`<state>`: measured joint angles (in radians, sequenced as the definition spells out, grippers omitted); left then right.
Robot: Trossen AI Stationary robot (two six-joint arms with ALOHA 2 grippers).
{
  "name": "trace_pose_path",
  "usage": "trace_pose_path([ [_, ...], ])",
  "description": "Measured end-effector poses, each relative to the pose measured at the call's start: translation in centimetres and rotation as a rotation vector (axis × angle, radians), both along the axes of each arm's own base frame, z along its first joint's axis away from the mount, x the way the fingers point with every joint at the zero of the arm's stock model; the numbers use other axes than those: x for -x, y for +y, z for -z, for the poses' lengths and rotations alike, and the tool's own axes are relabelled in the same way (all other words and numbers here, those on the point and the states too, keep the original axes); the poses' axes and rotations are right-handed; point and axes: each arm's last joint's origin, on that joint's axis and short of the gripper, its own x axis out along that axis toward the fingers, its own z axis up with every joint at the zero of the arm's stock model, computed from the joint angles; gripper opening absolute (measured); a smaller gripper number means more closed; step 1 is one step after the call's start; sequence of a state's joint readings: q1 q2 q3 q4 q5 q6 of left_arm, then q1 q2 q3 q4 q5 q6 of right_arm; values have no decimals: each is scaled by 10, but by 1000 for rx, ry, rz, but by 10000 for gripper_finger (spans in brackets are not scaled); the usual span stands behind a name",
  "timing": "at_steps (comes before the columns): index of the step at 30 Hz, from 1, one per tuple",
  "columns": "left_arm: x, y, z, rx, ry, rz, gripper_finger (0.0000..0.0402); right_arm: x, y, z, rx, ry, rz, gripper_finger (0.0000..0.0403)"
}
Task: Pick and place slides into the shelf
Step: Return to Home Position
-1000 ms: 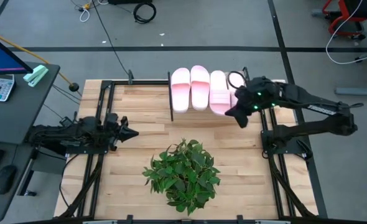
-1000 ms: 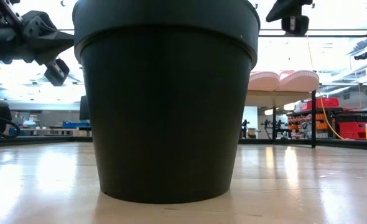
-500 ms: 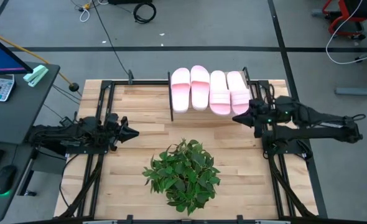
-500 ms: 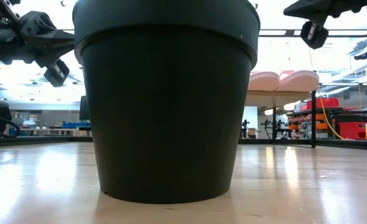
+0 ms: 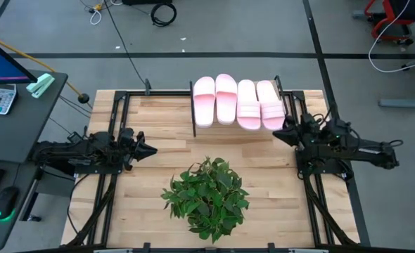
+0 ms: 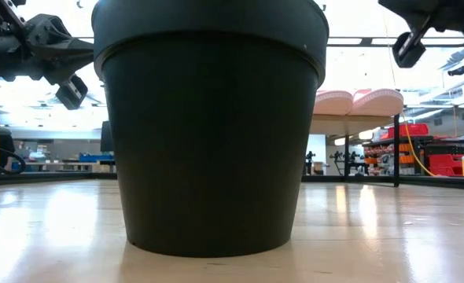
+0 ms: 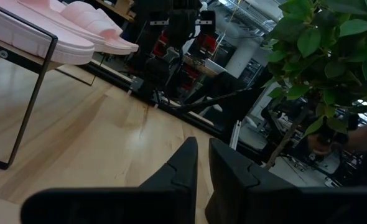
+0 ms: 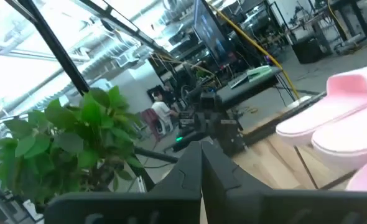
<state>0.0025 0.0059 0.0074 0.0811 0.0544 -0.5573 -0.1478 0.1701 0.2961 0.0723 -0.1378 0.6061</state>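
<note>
Four pale pink slides [image 5: 235, 102] lie side by side, soles down, on the shelf [image 5: 193, 116] at the table's far middle; the low view shows two of the slides [image 6: 356, 102] on the shelf's plank [image 6: 350, 122]. My right gripper [image 5: 276, 133] is shut and empty just off the shelf's right end, pointing toward the table's left; its wrist view shows the slides [image 8: 351, 112] beside it. My left gripper [image 5: 151, 150] waits at the table's left side, pointing right, with a narrow gap between its fingers [image 7: 224, 171] and nothing in it.
A leafy plant [image 5: 207, 193] in a black pot [image 6: 208, 126] stands at the table's near middle, between the arms. Black rails [image 5: 116, 140] run along both sides of the table. A side desk [image 5: 24, 105] stands left of the table. A person [image 8: 162, 112] sits far off.
My right gripper has drawn back from above the rightmost slide toward the table's right edge, tipping from pointing down to about level. That slide now shows uncovered, lying on the shelf beside the others.
</note>
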Motion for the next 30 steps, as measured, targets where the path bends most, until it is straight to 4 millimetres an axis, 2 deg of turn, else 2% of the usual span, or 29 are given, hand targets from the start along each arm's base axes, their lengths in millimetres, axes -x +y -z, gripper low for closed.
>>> trace_pose_path([
  [6, 0, 0, 0, 0, 0, 0, 52, 0, 0, 16, 2, 4, -4, 0],
  [24, 0, 0, 0, -1, 1, 0, 44, -4, -2, 50, -61, -239, 21, 0],
  [30, 0, 0, 0, -1, 1, 0, 52, -4, -1, 49, -80, -240, -10, 0],
])
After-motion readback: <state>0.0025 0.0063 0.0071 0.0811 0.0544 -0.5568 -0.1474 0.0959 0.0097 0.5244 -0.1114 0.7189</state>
